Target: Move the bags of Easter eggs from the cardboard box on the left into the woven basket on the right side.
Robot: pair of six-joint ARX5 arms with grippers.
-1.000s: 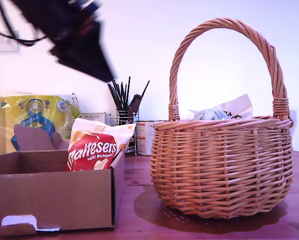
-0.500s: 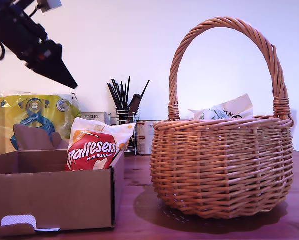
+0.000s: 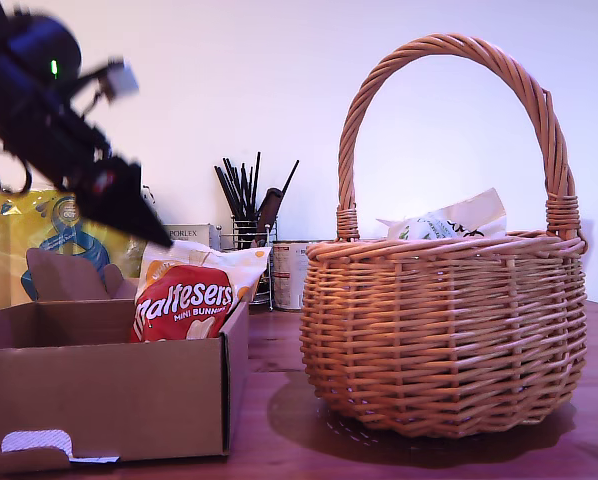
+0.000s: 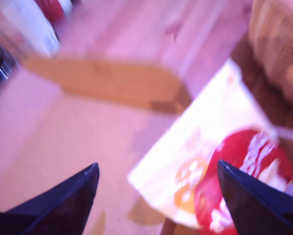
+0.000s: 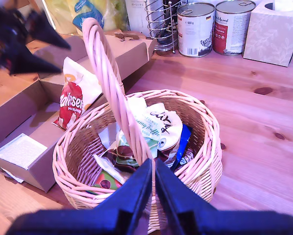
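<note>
A red-and-white Maltesers bag (image 3: 192, 297) leans upright in the cardboard box (image 3: 99, 400) at the exterior view's left. My first gripper (image 3: 151, 228) hangs just above and to the left of that bag, blurred. Its own view shows it open (image 4: 157, 165) over the Maltesers bag (image 4: 220, 191) and the box floor (image 4: 63, 147). The woven basket (image 3: 444, 330) at the exterior view's right holds several bags, among them a white-green one (image 5: 154, 122) and a blue one (image 5: 183, 139). My second gripper (image 5: 154, 164) hovers shut above the basket rim (image 5: 205, 122), by the handle (image 5: 107, 73).
Behind the box stands a big yellow towel pack (image 3: 69, 235). A wire holder of dark utensils (image 3: 244, 215) and a tin (image 3: 289, 275) sit at the back. Two cans (image 5: 195, 22) and a tissue box (image 5: 276, 32) stand on the wooden table (image 5: 264, 112) beyond the basket.
My first arm has swung from the exterior view's top toward its left and then dropped down close to the Maltesers bag. The bag, box and basket have not moved.
</note>
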